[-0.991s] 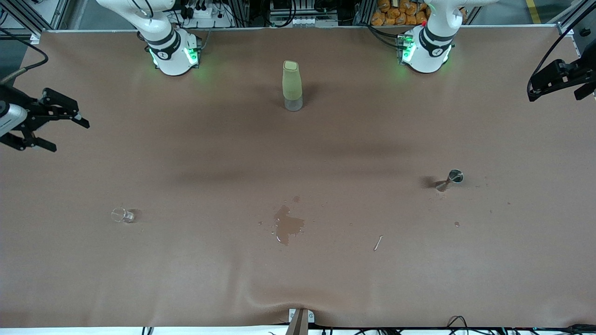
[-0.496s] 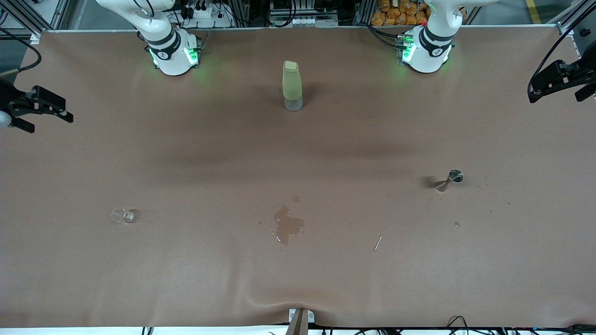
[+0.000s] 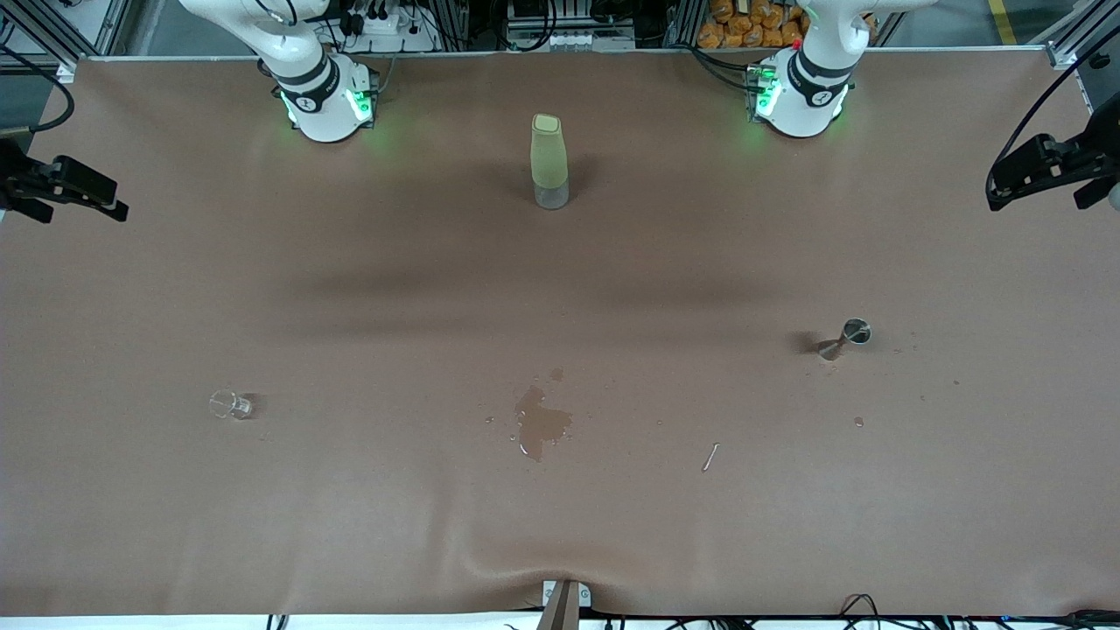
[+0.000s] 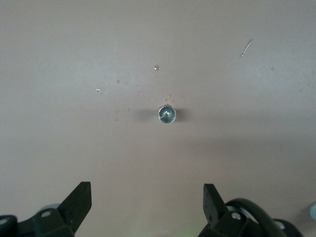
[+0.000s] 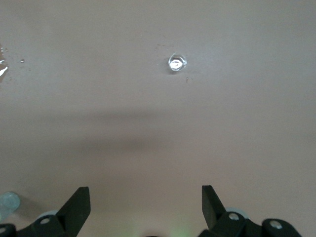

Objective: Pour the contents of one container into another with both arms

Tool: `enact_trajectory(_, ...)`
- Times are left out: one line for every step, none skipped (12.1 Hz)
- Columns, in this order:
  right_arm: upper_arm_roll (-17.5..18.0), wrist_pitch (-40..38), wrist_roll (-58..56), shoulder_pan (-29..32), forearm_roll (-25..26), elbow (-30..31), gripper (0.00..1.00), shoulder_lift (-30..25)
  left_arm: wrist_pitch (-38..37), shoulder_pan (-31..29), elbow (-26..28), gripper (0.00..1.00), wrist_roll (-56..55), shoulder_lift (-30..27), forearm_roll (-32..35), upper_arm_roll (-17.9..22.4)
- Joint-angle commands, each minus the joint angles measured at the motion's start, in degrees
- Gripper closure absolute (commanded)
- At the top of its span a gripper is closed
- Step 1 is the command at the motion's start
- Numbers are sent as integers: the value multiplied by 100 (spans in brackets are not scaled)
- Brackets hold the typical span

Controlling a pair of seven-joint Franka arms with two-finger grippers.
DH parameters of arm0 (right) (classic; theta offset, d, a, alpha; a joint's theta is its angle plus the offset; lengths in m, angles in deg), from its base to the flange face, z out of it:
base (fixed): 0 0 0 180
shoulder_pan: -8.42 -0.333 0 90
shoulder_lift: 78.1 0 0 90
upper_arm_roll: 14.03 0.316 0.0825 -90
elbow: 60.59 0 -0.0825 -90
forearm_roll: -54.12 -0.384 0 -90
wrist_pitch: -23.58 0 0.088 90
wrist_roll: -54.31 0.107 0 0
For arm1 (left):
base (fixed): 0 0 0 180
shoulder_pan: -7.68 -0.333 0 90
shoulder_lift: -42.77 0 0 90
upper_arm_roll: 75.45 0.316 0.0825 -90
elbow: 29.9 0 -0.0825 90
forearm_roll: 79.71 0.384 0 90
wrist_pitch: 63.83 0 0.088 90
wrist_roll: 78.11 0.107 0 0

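Both hands are released and carry nothing: the right hand hangs over the surface's edge at the right arm's end, the left hand over the edge at the left arm's end, each with its fingers spread wide in its own wrist view.

Nearest the front camera lies a wet spill on the brown surface, with a thin sliver of debris just beside it toward the left arm's end. A small clear glass stands toward the right arm's end, well apart from the spill. Farther back, toward the left arm's end, stands a small metal jigger, ringed by droplets in the left wrist view. Farthest, between the two bases, stands a tall green bottle.

Both small vessels look light and narrow, so a finger arriving off-centre could likely tip them. Wet patches may let the glass slide, and any pour into so small a mouth would probably spill.
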Motion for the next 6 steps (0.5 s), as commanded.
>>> enact_trajectory(-89,-17,156,-95,188,-45,0,-79,-41,38,-275,0,-13,129,106,-18)
enact_trajectory(-106,-16,156,-60,188,-80,0,-79,-50,38,-275,0,-13,129,106,-18)
enact_trajectory(-115,-25,165,-51,179,-98,0,-79,-50,38,-275,0,-13,129,114,-18)
enact_trajectory(-106,-43,165,-33,135,-98,0,-79,-50,30,-275,0,-13,129,123,-18)
enact_trajectory(-106,-34,165,-24,109,-98,0,-71,-50,29,-275,0,-13,129,141,-18)
enact_trajectory(-106,-25,165,-16,100,-98,0,-53,-58,29,-275,0,-13,129,115,-18)
